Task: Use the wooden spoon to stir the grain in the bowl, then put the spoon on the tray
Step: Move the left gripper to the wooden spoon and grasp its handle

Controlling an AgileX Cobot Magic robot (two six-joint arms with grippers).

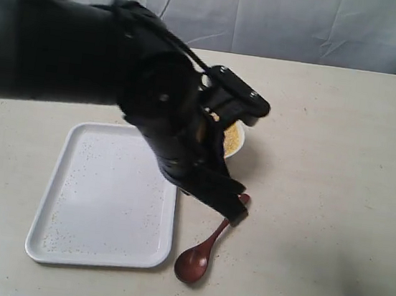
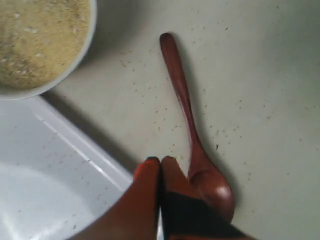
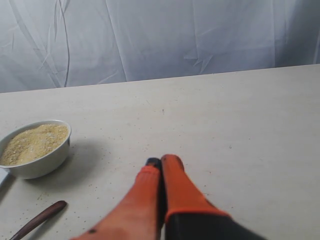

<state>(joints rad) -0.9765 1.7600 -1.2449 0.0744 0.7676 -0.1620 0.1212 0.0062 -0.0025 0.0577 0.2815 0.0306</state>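
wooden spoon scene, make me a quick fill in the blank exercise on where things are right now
1. The wooden spoon lies on the ___, beside the tray.
2. The bowl holds yellow ___.
3. The left pincer and the right pincer are both ___, holding nothing.
Missing words: table; grain; shut.

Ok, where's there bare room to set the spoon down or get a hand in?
The tray is bare inside apart from stray grains. The table right of the spoon and bowl is open too. It is crowded in the strip between tray edge, bowl and spoon, where the left hand hangs.
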